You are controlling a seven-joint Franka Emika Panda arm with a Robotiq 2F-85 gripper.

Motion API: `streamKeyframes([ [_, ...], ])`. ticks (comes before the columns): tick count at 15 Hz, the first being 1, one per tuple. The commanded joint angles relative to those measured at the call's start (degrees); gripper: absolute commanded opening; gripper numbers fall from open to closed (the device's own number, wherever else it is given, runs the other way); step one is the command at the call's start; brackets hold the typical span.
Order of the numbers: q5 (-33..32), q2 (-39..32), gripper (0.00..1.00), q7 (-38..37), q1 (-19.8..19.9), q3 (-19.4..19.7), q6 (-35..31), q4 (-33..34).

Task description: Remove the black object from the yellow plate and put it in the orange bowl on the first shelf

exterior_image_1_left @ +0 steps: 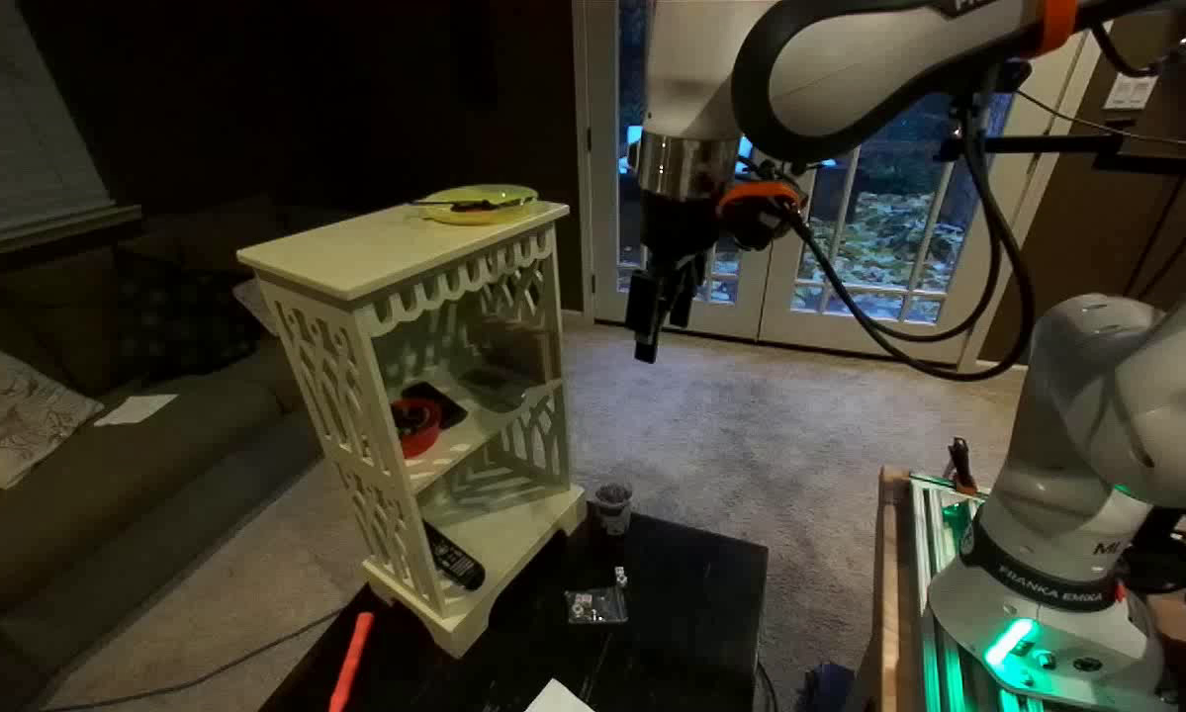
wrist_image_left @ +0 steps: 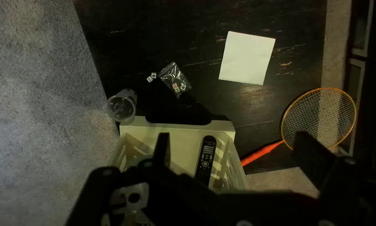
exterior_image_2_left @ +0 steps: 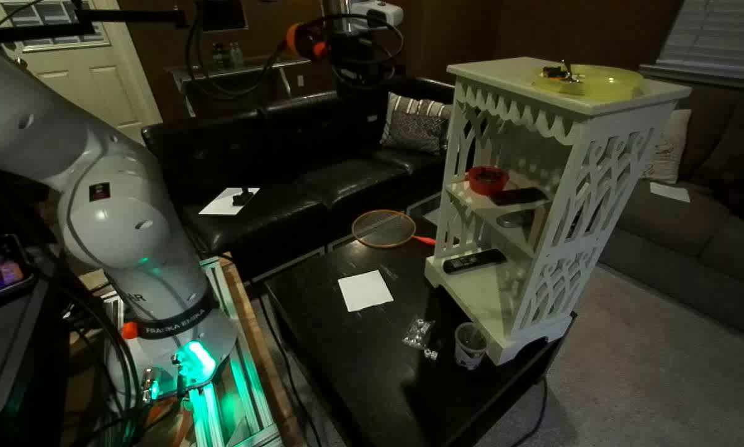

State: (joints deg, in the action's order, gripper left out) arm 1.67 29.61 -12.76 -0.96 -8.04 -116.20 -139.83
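Observation:
The yellow plate [exterior_image_1_left: 513, 195] lies on top of the cream shelf unit, and it also shows in an exterior view [exterior_image_2_left: 617, 81]. The small black object [exterior_image_1_left: 479, 206] rests on the plate, near its rim in an exterior view [exterior_image_2_left: 555, 72]; its exact shape is unclear. The orange bowl [exterior_image_1_left: 424, 442] stands on the unit's middle board, the first shelf [exterior_image_1_left: 476, 432]; the bowl [exterior_image_2_left: 488, 185] has dark contents. My gripper [exterior_image_1_left: 664, 341] hangs in the air beside the unit, apart from it. In the wrist view its fingers [wrist_image_left: 231, 135] are wide apart with nothing between them.
A dark flat item [exterior_image_2_left: 519, 196] lies beside the bowl. A remote [wrist_image_left: 205, 157] lies on the bottom board. The black table [exterior_image_2_left: 347, 347] bears a clear cup [wrist_image_left: 122, 106], a small plastic bag [wrist_image_left: 175, 80], white paper [wrist_image_left: 246, 58] and a racket [wrist_image_left: 260, 154].

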Motion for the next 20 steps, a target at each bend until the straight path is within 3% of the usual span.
streamKeyframes([
  [1, -0.3, -0.1, 1.0, -0.2, -0.5, 0.5, 0.2, 0.1],
  [10, -0.3, -0.1, 1.0, -0.2, -0.5, 0.5, 0.2, 0.1],
  [12, 1.3, 1.5, 1.0, -3.7, 0.2, 0.6, -5.5, 0.6],
  [17, 1.3, 0.6, 1.0, -8.6, 2.4, 1.9, -9.7, 10.2],
  [20, -0.5, -2.4, 1.0, -13.9, 5.1, 0.7, -14.3, 17.2],
])
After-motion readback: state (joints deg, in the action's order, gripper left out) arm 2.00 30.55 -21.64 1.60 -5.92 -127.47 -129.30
